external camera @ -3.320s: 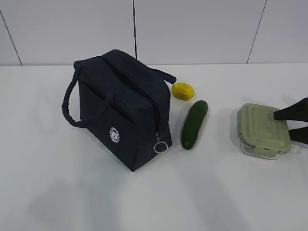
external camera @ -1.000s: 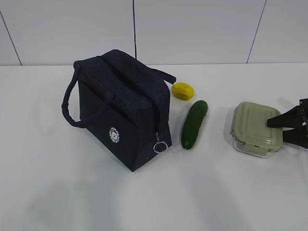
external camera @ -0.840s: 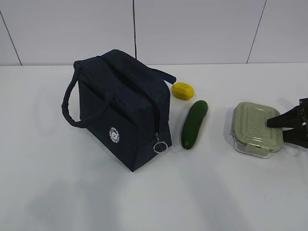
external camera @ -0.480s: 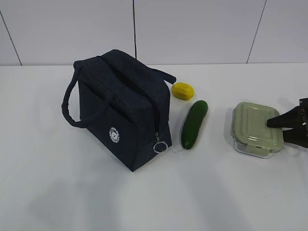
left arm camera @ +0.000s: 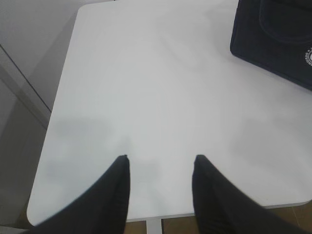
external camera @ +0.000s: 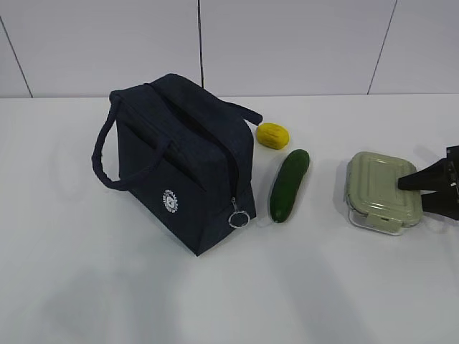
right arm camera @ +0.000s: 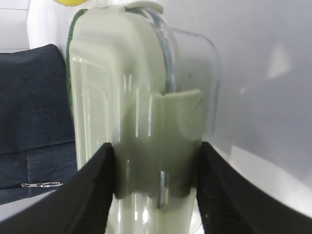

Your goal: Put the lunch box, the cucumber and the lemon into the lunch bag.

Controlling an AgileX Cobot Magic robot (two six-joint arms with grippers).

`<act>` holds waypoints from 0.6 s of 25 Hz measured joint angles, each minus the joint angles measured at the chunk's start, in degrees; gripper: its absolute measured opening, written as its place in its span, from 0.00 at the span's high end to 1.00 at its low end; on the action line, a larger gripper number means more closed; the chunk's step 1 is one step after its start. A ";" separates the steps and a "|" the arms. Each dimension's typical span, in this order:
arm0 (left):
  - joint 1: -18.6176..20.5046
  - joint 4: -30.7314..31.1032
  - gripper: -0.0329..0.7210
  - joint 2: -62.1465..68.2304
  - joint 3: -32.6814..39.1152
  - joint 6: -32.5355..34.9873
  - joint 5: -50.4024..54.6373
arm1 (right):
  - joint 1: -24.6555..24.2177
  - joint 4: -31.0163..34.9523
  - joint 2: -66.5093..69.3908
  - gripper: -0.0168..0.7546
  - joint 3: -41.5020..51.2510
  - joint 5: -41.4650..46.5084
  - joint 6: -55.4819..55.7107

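My left hand is hovering with fingers spread over bare white surface, holding nothing. At about two o'clock from it, the navy lunch bag is standing upright; its round white logo carries writing too small to read, and a metal ring pull is hanging at its corner. Toward three o'clock of the bag, the lemon and cucumber are lying just apart. Further right, my right hand is gripping the lunch box, its fingers clamping the lid's side clip.
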 joint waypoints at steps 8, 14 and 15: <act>0.00 0.00 0.55 0.00 0.00 0.00 0.00 | 0.00 0.00 0.00 0.50 0.00 0.00 0.39; 0.00 0.00 0.55 0.00 0.00 0.00 0.00 | 0.00 0.34 0.00 0.50 0.00 0.00 1.36; 0.00 0.00 0.55 0.00 0.00 0.00 0.00 | 0.00 0.44 0.00 0.50 0.00 -0.05 1.53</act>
